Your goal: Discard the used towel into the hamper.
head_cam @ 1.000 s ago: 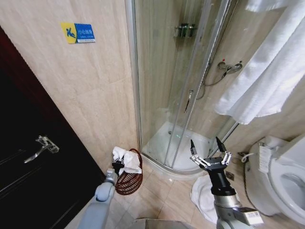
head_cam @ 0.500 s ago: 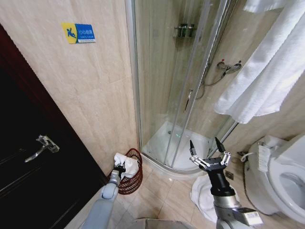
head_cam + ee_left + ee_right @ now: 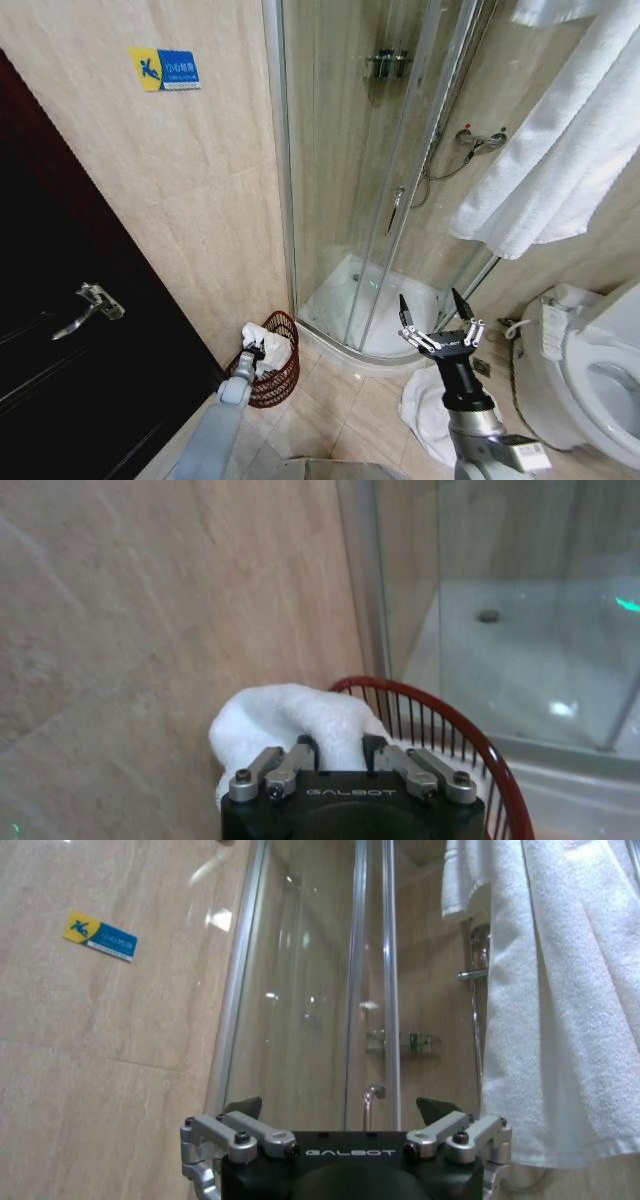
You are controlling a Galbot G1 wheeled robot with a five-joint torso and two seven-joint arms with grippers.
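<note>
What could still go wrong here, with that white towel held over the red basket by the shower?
The left hand is opening on the towel at the hamper rim, not deep inside. Released here, the towel might drape over the rim or slip to the floor by the wall. The hamper looks light, so a nudge from the arm could tip it. The right hand waits open near the shower tray.

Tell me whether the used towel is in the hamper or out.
Partly in. The towel bulges above the hamper rim, with the left gripper opening on it.
</note>
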